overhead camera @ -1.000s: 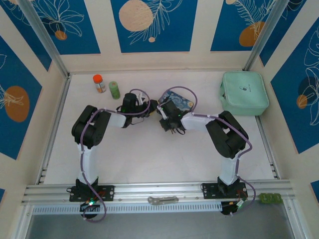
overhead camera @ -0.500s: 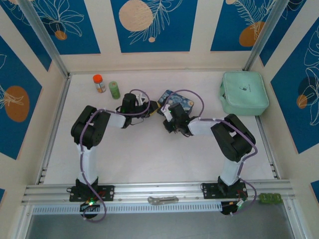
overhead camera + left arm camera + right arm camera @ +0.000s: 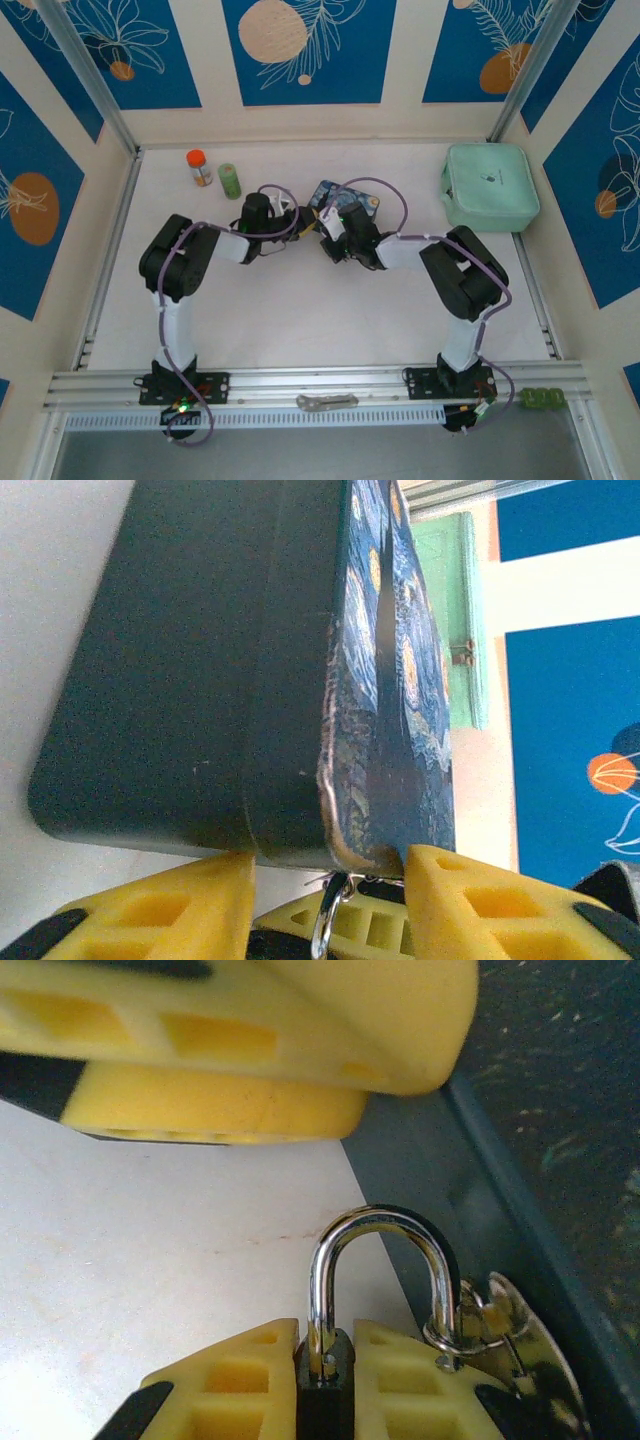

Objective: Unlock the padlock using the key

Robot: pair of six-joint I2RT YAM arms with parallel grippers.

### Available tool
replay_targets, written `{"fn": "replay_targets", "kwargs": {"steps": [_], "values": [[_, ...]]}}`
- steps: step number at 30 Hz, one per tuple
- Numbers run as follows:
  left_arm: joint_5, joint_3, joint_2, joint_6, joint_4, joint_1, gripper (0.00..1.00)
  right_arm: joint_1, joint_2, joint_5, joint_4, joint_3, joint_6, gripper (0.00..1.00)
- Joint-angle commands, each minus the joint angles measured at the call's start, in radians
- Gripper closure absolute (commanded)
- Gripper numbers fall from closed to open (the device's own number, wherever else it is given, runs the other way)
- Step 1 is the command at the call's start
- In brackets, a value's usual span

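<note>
My right gripper [image 3: 325, 1345] is shut on the padlock [image 3: 325, 1392], clamping its dark body between the yellow fingers. The silver shackle [image 3: 375, 1222] stands up out of the grip. The shackle's right leg runs through the ring of the metal clasp on the blue starry tin [image 3: 560, 1160]. My left gripper [image 3: 328, 862] is open, its fingers [image 3: 200, 900] spread at the tin's [image 3: 200, 680] near corner, with the shackle [image 3: 325, 925] in the gap. In the top view both grippers, left [image 3: 300, 222] and right [image 3: 333, 232], meet beside the tin [image 3: 347, 198].
A mint green case [image 3: 489, 186] lies at the back right. An orange-capped bottle [image 3: 198, 167] and a green roll [image 3: 229, 180] stand at the back left. A silver metal piece [image 3: 326, 402] rests on the front rail.
The right gripper has barely shifted. The tin has slid slightly left and back. The left arm has barely shifted.
</note>
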Motion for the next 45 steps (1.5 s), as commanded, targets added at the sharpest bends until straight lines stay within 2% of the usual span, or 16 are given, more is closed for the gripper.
{"fn": "replay_targets", "kwargs": {"steps": [1,5,11,18,24,31,40,45], "values": [[0.008,-0.011,-0.067,-0.005,0.036,0.018,0.50,0.004,-0.081,-0.180,0.061,-0.017,-0.052,1.00],[0.012,-0.016,-0.138,0.017,-0.007,0.043,0.40,-0.010,-0.109,-0.193,0.023,-0.051,-0.069,1.00],[0.007,0.031,-0.156,0.065,-0.088,0.065,0.33,-0.024,-0.119,-0.215,-0.012,-0.068,-0.098,1.00],[0.025,0.042,-0.134,0.024,-0.031,0.078,0.33,-0.034,-0.117,-0.220,-0.027,-0.068,-0.102,1.00],[-0.005,-0.012,-0.175,0.076,-0.096,0.104,0.31,-0.033,-0.123,-0.217,-0.042,-0.077,-0.109,1.00],[-0.047,0.038,-0.153,0.128,-0.166,0.116,0.30,-0.029,-0.117,-0.211,-0.048,-0.077,-0.108,1.00],[-0.033,0.106,-0.063,0.120,-0.163,0.061,0.30,-0.017,-0.093,-0.205,-0.057,-0.065,-0.119,1.00],[-0.030,0.104,-0.023,0.107,-0.146,0.017,0.36,-0.015,-0.080,-0.201,-0.059,-0.051,-0.133,1.00]]}}
